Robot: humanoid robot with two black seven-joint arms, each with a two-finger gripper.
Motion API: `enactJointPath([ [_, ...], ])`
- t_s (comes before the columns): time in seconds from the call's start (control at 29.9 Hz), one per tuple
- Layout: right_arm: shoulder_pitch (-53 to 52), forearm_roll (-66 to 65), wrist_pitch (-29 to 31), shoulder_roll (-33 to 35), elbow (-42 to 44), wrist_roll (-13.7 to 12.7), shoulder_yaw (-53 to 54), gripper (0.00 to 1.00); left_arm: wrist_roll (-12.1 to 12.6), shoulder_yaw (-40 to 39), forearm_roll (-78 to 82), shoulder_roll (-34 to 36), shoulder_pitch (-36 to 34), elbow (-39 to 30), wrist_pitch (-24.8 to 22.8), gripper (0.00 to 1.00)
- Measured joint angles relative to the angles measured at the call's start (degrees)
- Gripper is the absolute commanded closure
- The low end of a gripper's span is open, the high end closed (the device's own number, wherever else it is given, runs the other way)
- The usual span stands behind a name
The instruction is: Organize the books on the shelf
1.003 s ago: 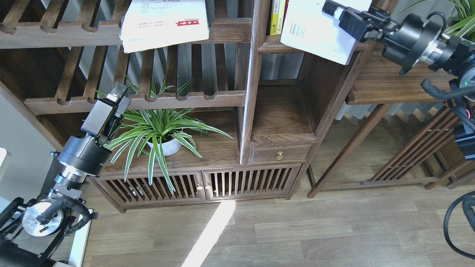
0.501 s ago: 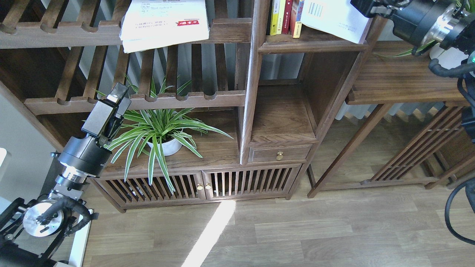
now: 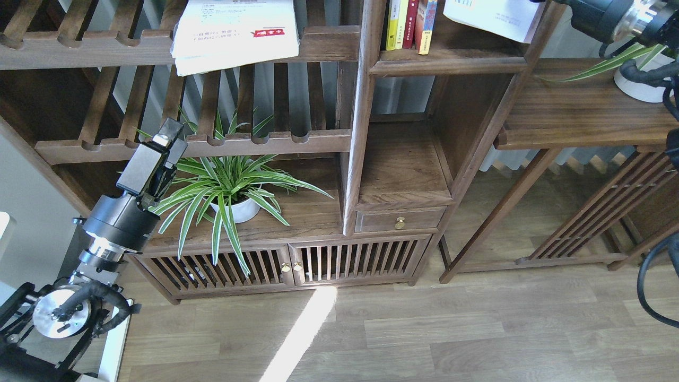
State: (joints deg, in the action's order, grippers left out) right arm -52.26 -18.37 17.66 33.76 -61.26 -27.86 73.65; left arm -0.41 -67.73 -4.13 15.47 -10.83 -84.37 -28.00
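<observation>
Books: white paperback [image 3: 490, 18] at 1 o'clock, tilted over shelf [image 3: 445, 61]; right gripper out of frame. Red-marked volume [image 3: 236, 34] at 11 o'clock on slatted rack [image 3: 159, 50]. Left gripper [image 3: 164, 139] at 9 o'clock, state indeterminable. Risk: tilted paperback may slide off the board.

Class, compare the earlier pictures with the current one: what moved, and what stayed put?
The right arm carried the white book upward and rightward, uncovering the upright books; its fingers are now out of view. The left gripper, red-marked book and potted plant stayed put.
</observation>
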Motion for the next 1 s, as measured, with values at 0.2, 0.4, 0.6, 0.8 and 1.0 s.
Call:
enactJointPath([
  [0.2, -1.3, -0.1, 0.0, -0.3, 1.7, 0.2, -1.3, 0.95, 0.2, 0.0, 0.0, 0.0, -0.1, 0.0, 0.0, 0.01],
  [0.4, -3.6, -0.1, 0.2, -0.4, 4.1, 0.3, -2.5, 0.95, 0.2, 0.2, 0.0, 0.0, -0.1, 0.0, 0.0, 0.01],
  [0.6, -4.8, -0.3, 0.4, -0.3, 6.3, 0.5, -4.0, 0.95, 0.2, 0.6, 0.0, -0.2, -0.1, 0.1, 0.0, 0.01],
  [0.8, -5.8, -0.9, 0.5, -0.7, 8.4, 0.9, -5.3, 0.95, 0.1, 0.4, 0.0, -0.2, 0.0, 0.1, 0.0, 0.01],
  [1.0, -7.8, -1.5, 0.6, -3.1, 11.3, 0.9, -5.5, 0.95, 0.1, 0.5, 0.0, -0.5, 0.1, 0.3, 0.0, 0.01],
])
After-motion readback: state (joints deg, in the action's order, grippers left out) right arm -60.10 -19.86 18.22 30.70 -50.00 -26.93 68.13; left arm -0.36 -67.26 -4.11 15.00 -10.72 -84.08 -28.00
